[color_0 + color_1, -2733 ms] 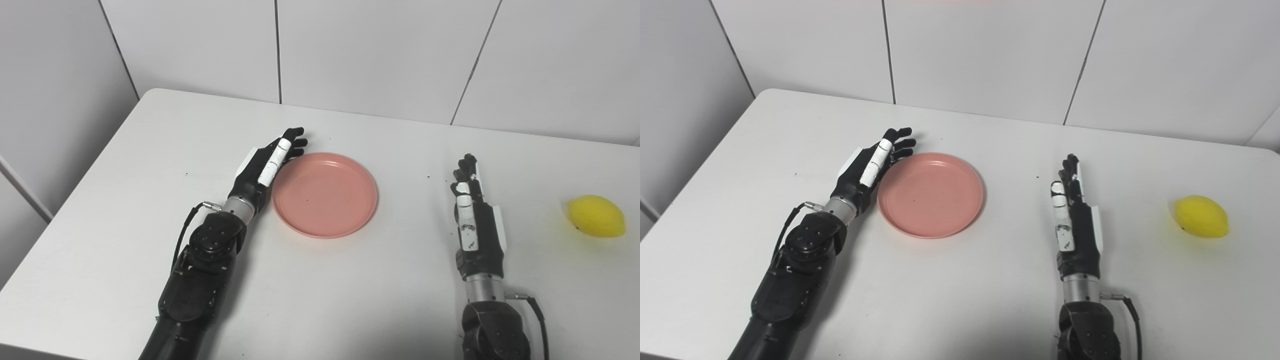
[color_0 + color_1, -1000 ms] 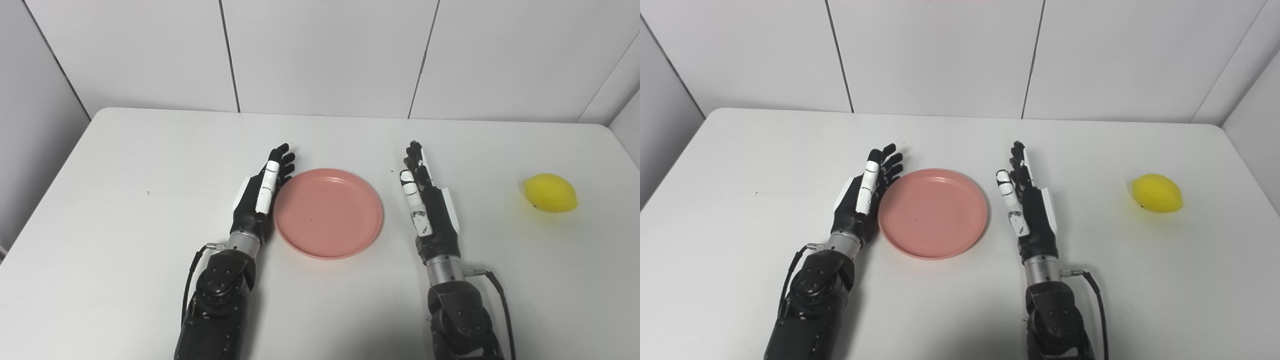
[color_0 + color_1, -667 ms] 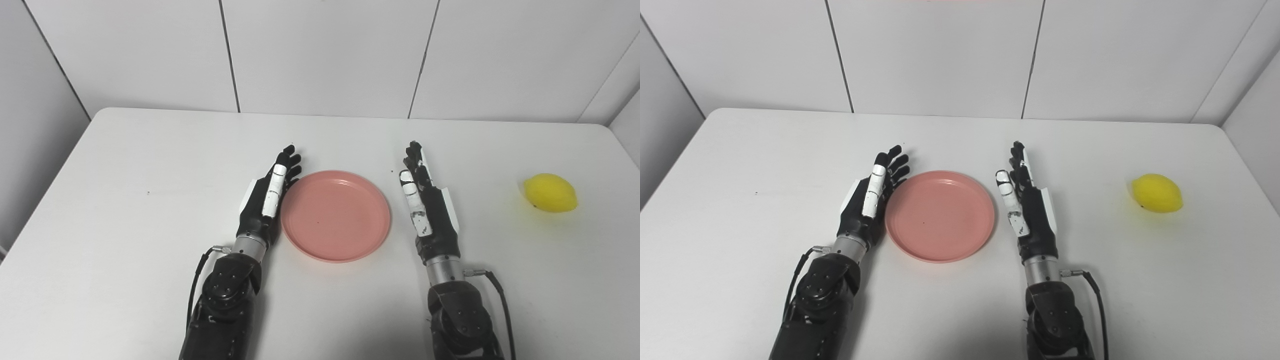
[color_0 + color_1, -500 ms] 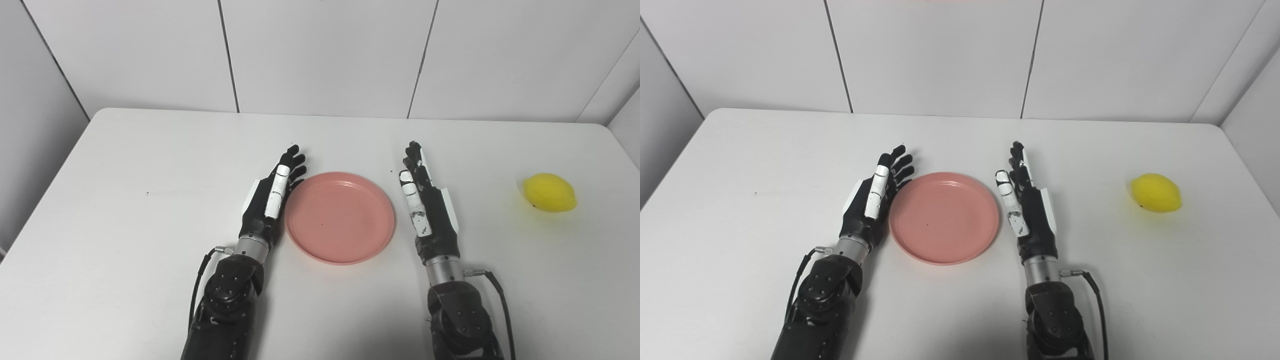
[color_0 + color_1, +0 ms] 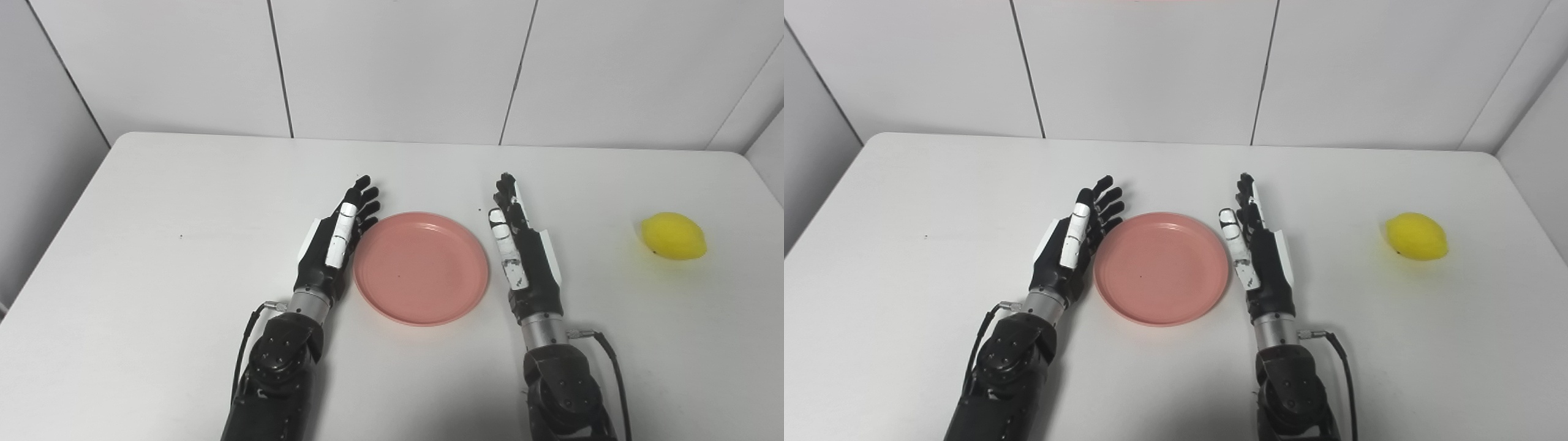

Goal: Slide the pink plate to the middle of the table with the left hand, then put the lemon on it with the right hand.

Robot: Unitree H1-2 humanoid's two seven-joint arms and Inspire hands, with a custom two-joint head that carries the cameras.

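Note:
The pink plate lies flat near the middle of the white table, with nothing on it. My left hand stands on edge with fingers straight, open, its palm side against the plate's left rim. My right hand rests open on edge, just right of the plate's right rim. The yellow lemon lies alone far to the right, well away from the right hand.
White panel walls close the back, the left side and the right corner. The table's right edge runs close beyond the lemon. Both forearms lie on the table's near part, each with a thin cable at the wrist.
The left hand has pushed the plate a little to the right, closing the gap to the right hand. The right hand has moved a little left, and the lemon has stayed put. Since 2.7 s ago the camera has turned right.

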